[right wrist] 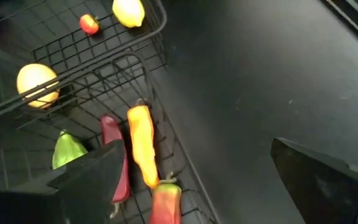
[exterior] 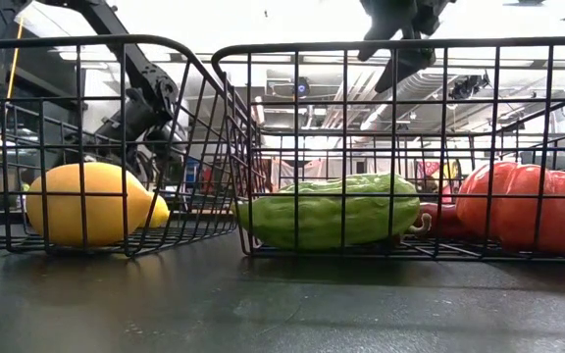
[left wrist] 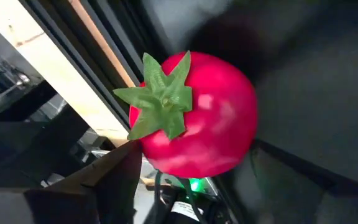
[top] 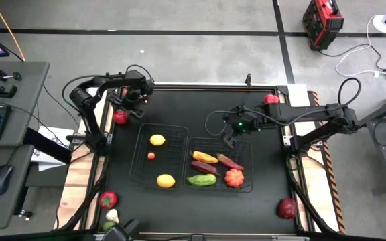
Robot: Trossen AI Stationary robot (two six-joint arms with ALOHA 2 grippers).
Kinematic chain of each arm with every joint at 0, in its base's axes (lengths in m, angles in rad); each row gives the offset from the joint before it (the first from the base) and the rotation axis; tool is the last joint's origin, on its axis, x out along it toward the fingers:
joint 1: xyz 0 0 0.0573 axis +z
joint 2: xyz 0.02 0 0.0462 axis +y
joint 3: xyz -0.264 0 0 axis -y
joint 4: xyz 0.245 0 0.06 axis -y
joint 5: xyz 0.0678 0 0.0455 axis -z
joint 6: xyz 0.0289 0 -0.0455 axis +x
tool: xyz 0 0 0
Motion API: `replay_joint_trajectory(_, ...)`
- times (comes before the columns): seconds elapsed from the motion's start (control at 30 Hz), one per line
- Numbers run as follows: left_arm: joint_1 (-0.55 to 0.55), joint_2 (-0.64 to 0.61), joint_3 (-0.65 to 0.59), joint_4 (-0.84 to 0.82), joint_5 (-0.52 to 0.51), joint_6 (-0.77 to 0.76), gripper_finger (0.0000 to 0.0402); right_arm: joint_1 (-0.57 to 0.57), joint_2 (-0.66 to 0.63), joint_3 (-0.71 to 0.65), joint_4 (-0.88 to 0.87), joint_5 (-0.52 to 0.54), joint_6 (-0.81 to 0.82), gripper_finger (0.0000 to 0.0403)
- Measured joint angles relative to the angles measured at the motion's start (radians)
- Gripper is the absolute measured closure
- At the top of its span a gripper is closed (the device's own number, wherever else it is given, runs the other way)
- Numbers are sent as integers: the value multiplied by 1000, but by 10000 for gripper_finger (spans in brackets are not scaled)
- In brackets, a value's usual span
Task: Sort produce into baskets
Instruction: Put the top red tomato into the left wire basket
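— Baskets first, from overhead: what's in them?

— Two black wire baskets sit side by side on the dark tabletop [top: 260,107]. The left basket [top: 139,144] holds two lemons [top: 157,140] and a small red fruit [top: 151,156]. The right basket [top: 246,187] holds a yellow-orange pepper [top: 204,157], dark red peppers [top: 230,161], a green vegetable [top: 202,179] and an orange pumpkin [top: 234,177].

— And the tools?

— The left tool [top: 122,110] is off the far left corner of the left basket, with a red tomato [top: 120,117] right at it. The right tool [top: 232,137] hangs over the far edge of the right basket, the peppers just nearside of it. Loose red pieces lie at the tabletop's edges, well away from both.

— From tabletop level?

— A lemon [exterior: 86,204] behind the left mesh, the green vegetable [exterior: 327,211] and pumpkin [exterior: 523,206] behind the right; the right tool [exterior: 395,44] hangs above them.

— Left wrist?

— The tomato [left wrist: 194,115], green calyx up, fills the view close ahead; whether the fingers are gripping it I can't tell.

— Right wrist?

— Its fingers [right wrist: 319,174] are spread wide, holding nothing, over bare tabletop beside the basket's rim [right wrist: 157,93].
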Motion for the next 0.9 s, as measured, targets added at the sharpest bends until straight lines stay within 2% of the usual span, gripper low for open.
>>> replay_joint_trajectory(0.3, 3, 86, 2, -29, -27, 113, 121, 18, 0, 0, 10, 22, 126, 4)
replay_joint_trajectory(0.53, -12, 96, 0, -38, -38, 191, 124, 63, 0, 0, 72, 33, 197, 4)
replay_joint_trajectory(0.63, -32, 98, -1, -39, -54, 233, 149, 81, 0, 0, 96, 76, 200, 4)
replay_joint_trajectory(0.77, -66, 99, -3, -35, -111, 267, 218, 99, 0, 0, 112, 140, 171, 4)
replay_joint_trajectory(0.9, -86, 90, -3, -33, -111, 272, 221, 103, 0, 0, 119, 172, 174, 4)
